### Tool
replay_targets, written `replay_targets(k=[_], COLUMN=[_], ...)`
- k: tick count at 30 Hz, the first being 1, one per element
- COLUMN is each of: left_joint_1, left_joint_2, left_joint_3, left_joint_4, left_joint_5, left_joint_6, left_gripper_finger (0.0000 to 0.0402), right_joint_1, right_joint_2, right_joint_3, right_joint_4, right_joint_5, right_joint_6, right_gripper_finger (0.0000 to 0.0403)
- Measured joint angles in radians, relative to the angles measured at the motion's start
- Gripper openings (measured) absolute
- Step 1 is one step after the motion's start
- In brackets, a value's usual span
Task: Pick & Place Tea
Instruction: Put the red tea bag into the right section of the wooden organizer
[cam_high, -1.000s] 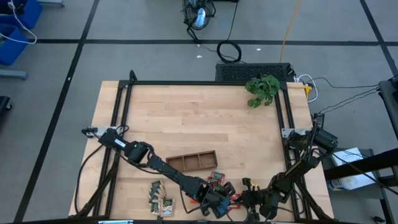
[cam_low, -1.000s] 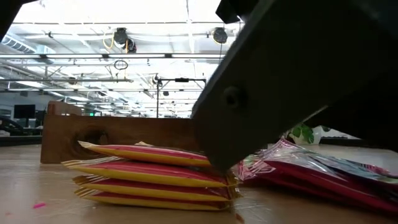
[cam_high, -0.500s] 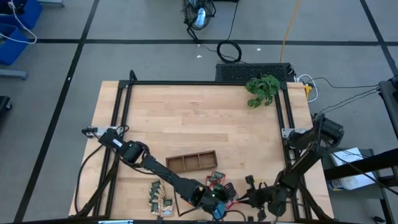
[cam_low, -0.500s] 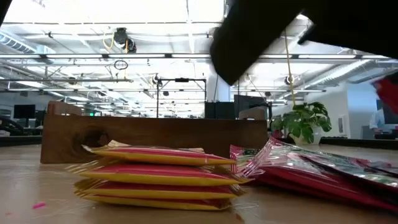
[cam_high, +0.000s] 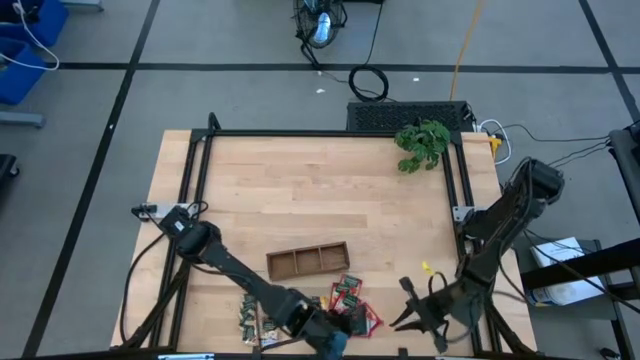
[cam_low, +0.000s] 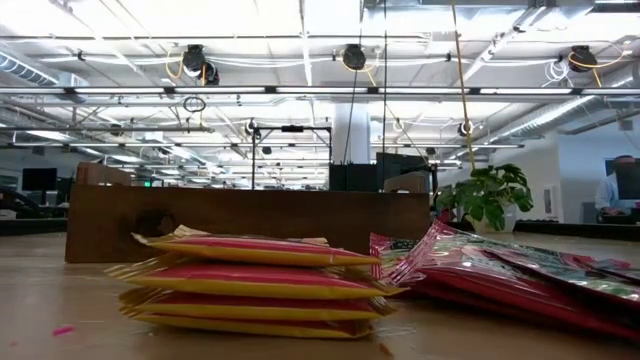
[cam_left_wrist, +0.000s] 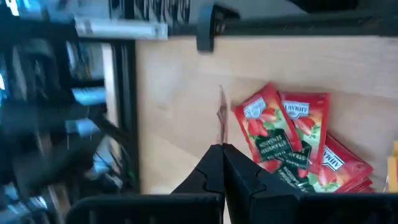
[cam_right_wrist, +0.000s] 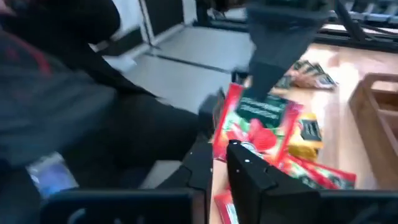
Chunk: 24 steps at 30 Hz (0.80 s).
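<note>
Pale wooden table (cam_high: 300, 190) in an open workshop, framed by black rails, both arms reaching in at its near edge.

**Nearest.** The left gripper (cam_left_wrist: 222, 148) hangs over the near edge. Its fingers are pressed together, apparently on one red sachet (cam_right_wrist: 258, 121). That sachet shows edge-on as a thin red line in the left wrist view and face-on in the right wrist view, though the hold itself is not sharply seen. The right gripper (cam_right_wrist: 219, 148) is just beside it, toward the table's right corner, fingers a little apart with nothing between them.

**Tea.** The other red sachets (cam_high: 348, 298) lie overlapped in a loose heap on the table. The orange sachets (cam_low: 250, 285) sit in a low stack, and the dark green sachets (cam_high: 250, 315) are scattered further left. All lie near the tray but outside it.

**Behind.** The brown three-compartment tray (cam_high: 307, 260) stands just past the heaps. The leafy plant (cam_high: 422, 140) sits at the far right corner, well apart. A person (cam_low: 615, 190) stands far off in the room.

**Handling.** The sachets look very light, thin and flexible, with glossy, probably slippery film. Their crimped edges rise slightly off the wood. A pinch on one free edge or corner should lift a single sachet. Pressing onto a flat face risks dragging its neighbours or taking two at once.
</note>
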<state>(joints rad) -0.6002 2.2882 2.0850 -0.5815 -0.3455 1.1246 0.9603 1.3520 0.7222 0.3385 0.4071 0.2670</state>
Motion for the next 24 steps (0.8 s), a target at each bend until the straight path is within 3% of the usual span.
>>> replay_targets(k=[8,12,15,19,24], left_joint_1=[-0.037,-0.049,-0.054,-0.052,-0.052], left_joint_2=[-0.029,-0.029,-0.029,-0.029,-0.029], left_joint_3=[0.000,0.000,0.000,0.000,0.000], left_joint_4=[0.033,0.033,0.036,0.035,0.023], left_joint_5=[0.007,0.013,0.016,0.011,-0.044], left_joint_6=[0.142,0.186,0.206,0.209,0.206], left_gripper_finger=[0.0001,0.0002,0.0002,0.0002,0.0002], right_joint_1=[-0.147,-0.257,-0.346,-0.452,-0.520], right_joint_2=[-0.022,-0.018,-0.006,0.025,0.102], right_joint_3=[-0.002,-0.002,-0.001,0.000,0.000], right_joint_4=[-0.013,-0.017,-0.009,0.011,0.119], right_joint_5=[-0.297,-0.335,-0.483,-0.650,-0.854], right_joint_6=[0.057,0.070,0.100,0.144,0.191], right_gripper_finger=[0.0155,0.0219,0.0254,0.0270,0.0262])
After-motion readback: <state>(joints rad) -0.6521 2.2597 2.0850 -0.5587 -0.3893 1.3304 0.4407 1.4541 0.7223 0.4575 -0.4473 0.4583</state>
